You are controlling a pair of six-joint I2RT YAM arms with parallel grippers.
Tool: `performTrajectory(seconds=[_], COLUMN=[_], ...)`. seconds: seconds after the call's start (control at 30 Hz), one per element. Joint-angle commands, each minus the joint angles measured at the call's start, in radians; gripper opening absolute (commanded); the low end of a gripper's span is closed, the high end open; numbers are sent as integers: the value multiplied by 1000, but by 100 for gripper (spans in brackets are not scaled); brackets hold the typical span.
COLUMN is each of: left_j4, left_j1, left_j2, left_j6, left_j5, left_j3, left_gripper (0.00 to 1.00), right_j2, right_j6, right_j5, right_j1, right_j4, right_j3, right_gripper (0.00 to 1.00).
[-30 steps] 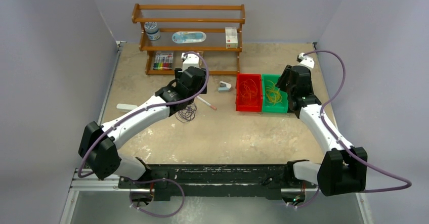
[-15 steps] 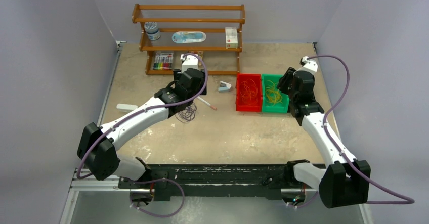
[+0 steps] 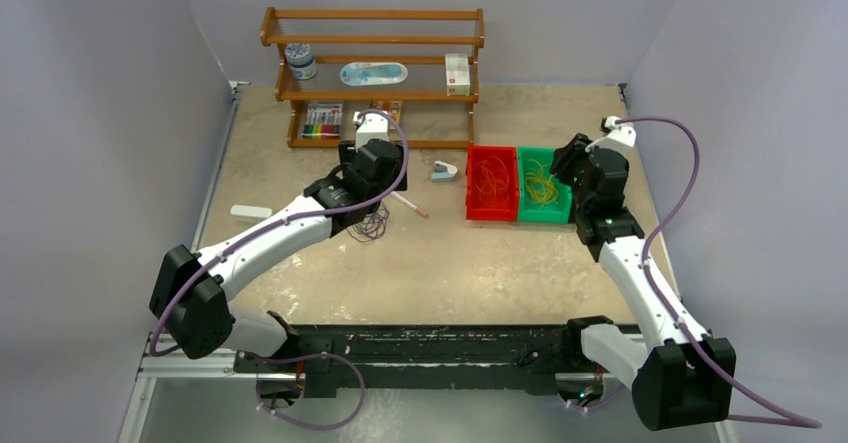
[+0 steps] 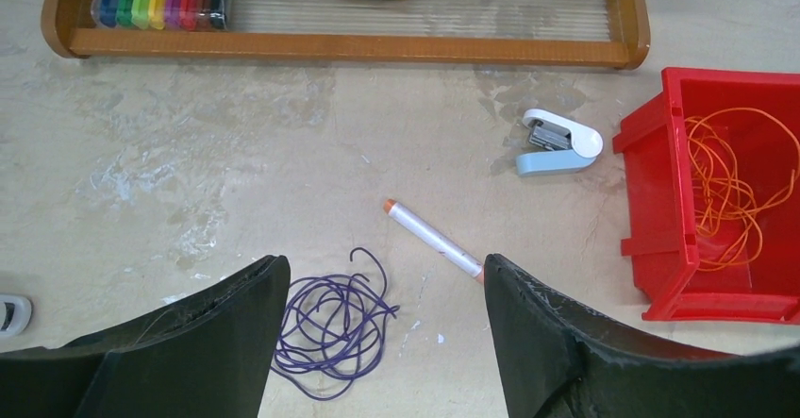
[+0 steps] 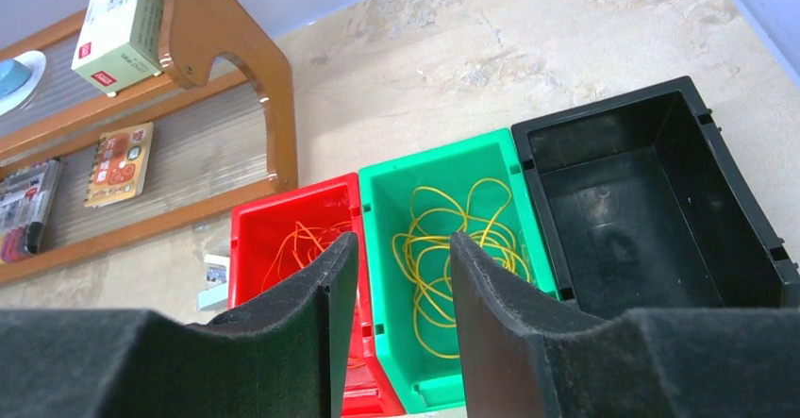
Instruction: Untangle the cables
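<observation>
hovering over the purple cable [image 4: 332, 338] on the bench [image 4: 236, 154], left gripper [image 4: 382, 262] gapes wide; right gripper [image 5: 403, 243] hangs narrowly parted above green bin [image 5: 434, 157].

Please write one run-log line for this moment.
left end effector: open, above purple cable | right end effector: open, empty | orange cable: red bin | yellow cable: green bin | black bin: empty

A dark cable [image 3: 372, 225] lies in loose loops left of the table's [image 3: 450, 263] middle, just beside the left arm [image 3: 290, 228], with a pen [image 3: 408, 204] near it. Toward the right edge, a red bin [image 3: 492, 214] holds an orange cable [image 3: 491, 178]. A green bin [image 3: 543, 215] touching it holds a yellow cable [image 3: 541, 185].
</observation>
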Motion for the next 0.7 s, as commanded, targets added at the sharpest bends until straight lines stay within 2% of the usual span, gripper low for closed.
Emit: performTrajectory(seconds=[0.0,0.13,0.23,0.4,0.5,0.67], left_j4=[39,62,56,48,54,-16], left_j1=[1,0,1,1,1,9], left_j2=[-41,-45,-34,-53,-75,-67], left_j6=[-18,-31,-91,-103,-73,-74], left_j5=[-55,-66,-117,-177,-196,-250], left_j3=[-7,-15,-10,-13,-26,-9], left_gripper=[75,76,77,82,83,83], right_j2=[-19,-26,-21,-40,-42,18], right_j6=[-23,-44,-67,-82,-57,-22], right_j5=[44,48,12,-34,7,64], right_j1=[-4,-4,-4,-4,-4,-4], right_j4=[65,65,40,39,30,-59], right_j3=[-16,-22,-2,-4,-1,27], right_gripper=[44,46,48,50,53,52])
